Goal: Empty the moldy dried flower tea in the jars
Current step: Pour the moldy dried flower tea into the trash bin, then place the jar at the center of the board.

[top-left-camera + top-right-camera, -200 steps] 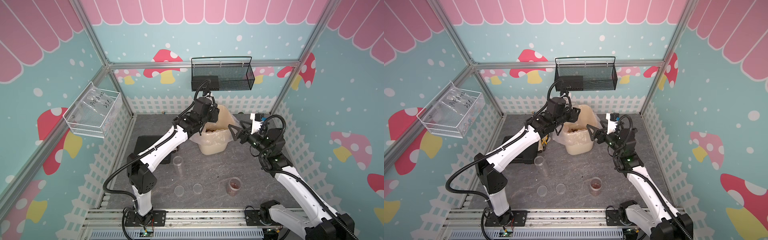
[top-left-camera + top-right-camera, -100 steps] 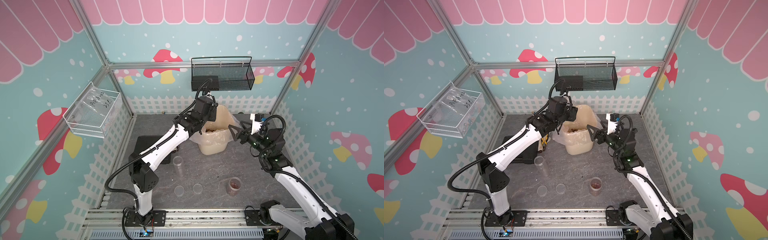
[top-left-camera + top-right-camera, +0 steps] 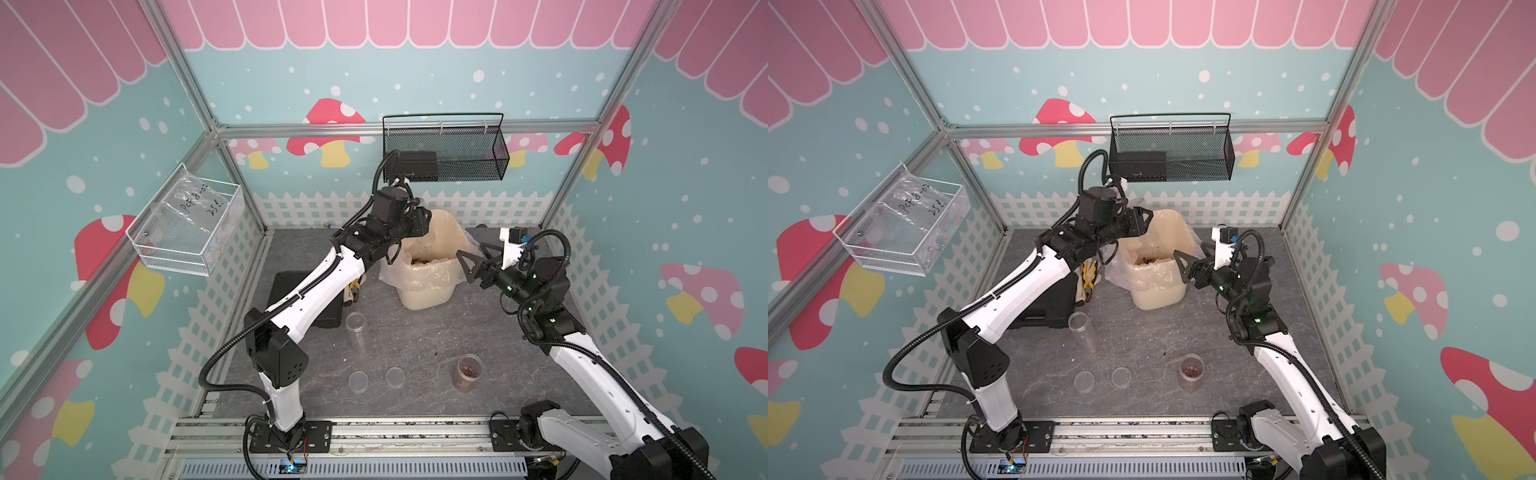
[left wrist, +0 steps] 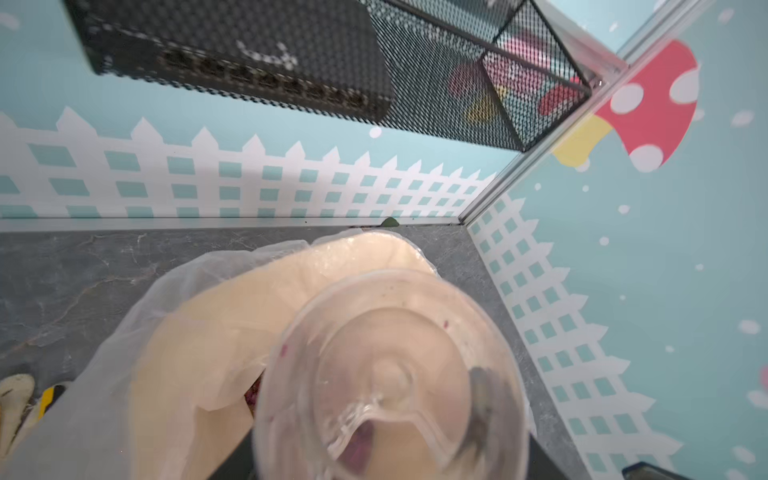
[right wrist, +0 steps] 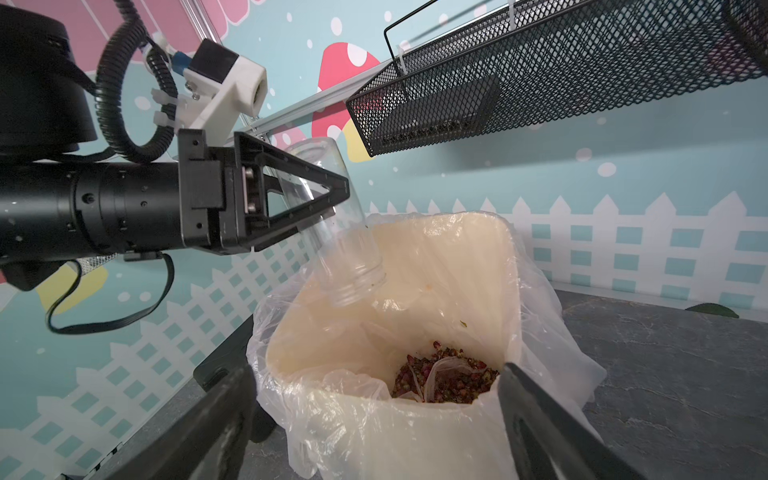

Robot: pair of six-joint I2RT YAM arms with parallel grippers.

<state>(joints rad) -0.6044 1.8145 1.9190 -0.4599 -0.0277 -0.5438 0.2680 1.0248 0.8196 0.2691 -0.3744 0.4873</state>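
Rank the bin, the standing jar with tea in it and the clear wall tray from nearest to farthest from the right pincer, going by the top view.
From the right pincer, in a top view:
1. Bin, just beside it, at the back.
2. Jar with tea, toward the front.
3. Wall tray, up on the left wall.

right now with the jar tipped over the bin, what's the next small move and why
Probably open the left fingers over the bin and let the tipped jar drop in. It hangs mouth-down and looks empty, and tea already lies in the liner. A second jar still holds buds.
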